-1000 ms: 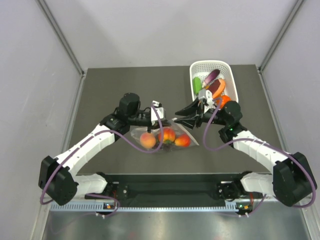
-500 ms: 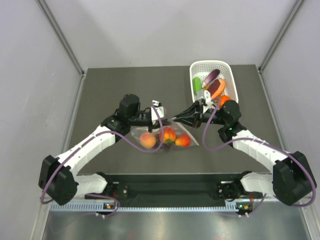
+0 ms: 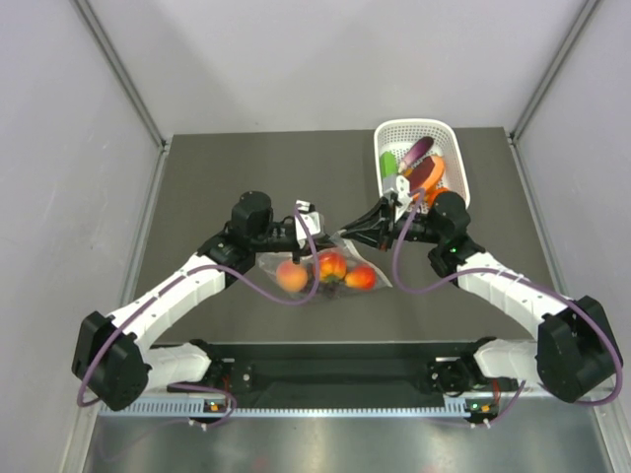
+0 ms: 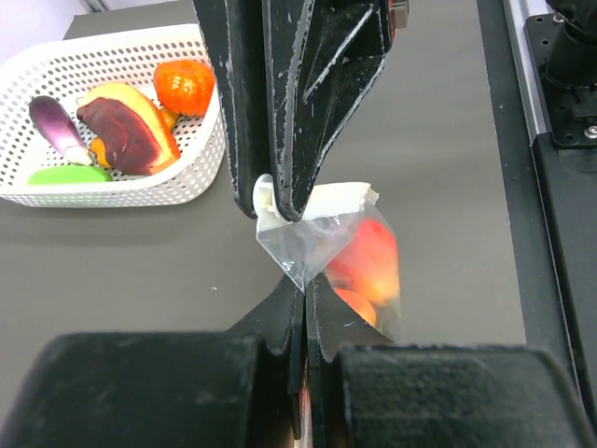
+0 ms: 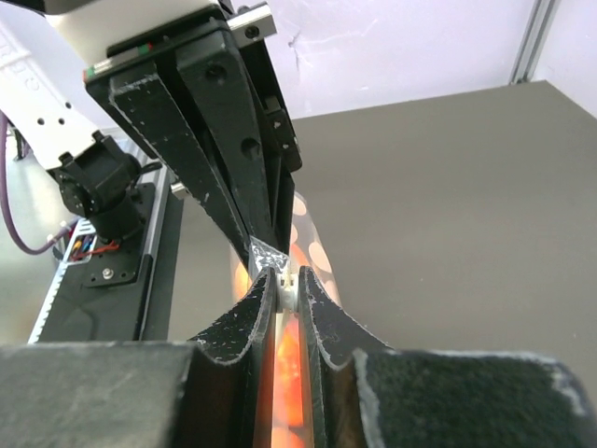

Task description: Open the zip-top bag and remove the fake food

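The zip-top bag, clear with white dots, is held up over the dark table between both grippers. Inside it lies the fake food: a peach-orange fruit, red-orange fruits and a dark bunch. My left gripper is shut on a corner of the bag, and the fruit shows red behind the film. Facing it tip to tip, my right gripper is shut on the white zip piece at the bag's top edge. Orange fruit glows between its fingers.
A white lattice basket stands at the back right, just behind the right arm. It holds a purple eggplant, a green vegetable and other pieces. Grey walls flank the table.
My right gripper has closed onto the bag's zip edge, meeting the left gripper's tip. The left gripper has stayed shut on the bag and both arms have shifted slightly.
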Available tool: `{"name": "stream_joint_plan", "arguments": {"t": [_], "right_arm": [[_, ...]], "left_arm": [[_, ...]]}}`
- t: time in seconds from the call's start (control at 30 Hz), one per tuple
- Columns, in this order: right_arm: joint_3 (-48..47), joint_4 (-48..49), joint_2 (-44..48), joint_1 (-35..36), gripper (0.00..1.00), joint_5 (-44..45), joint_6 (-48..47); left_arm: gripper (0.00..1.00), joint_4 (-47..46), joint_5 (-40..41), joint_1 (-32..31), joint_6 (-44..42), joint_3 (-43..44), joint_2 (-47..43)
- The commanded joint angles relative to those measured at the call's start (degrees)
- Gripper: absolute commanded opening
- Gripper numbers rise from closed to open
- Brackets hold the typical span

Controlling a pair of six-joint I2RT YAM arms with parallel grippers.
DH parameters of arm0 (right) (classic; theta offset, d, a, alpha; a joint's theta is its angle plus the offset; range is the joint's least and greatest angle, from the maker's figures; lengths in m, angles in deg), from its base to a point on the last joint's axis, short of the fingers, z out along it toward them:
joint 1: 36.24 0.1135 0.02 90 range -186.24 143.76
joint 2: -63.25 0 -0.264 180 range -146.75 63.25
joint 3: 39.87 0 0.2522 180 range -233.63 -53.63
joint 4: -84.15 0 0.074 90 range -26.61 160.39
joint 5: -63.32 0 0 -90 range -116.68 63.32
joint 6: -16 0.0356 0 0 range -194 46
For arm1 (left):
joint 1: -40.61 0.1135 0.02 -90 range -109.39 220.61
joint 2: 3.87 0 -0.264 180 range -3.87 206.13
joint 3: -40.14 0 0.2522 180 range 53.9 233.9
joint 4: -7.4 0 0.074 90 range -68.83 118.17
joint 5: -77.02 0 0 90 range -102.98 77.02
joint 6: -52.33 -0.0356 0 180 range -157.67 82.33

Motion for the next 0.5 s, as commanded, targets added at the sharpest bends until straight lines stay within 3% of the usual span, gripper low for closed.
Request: {"name": "stream_joint_plan", "arguments": {"t": [0.0,0.2,0.47], "right_arm": [[-2.4,-1.6,0.4,0.5,0.07,0.5,-2.4],[-2.1,-1.0,0.4,0.6,0.22,-0.5,-2.1],[-1.2,1.0,1.4,0.6,0.24,-1.3,-1.2]], "left_arm": [[0.0,-5.6,-0.6,0.0,0.8,0.2,-2.1],[0.0,-5.5,0.5,0.0,0.8,0.2,-1.9],[0.0,-5.3,0.6,0.0,0.8,0.4,-1.6]]}}
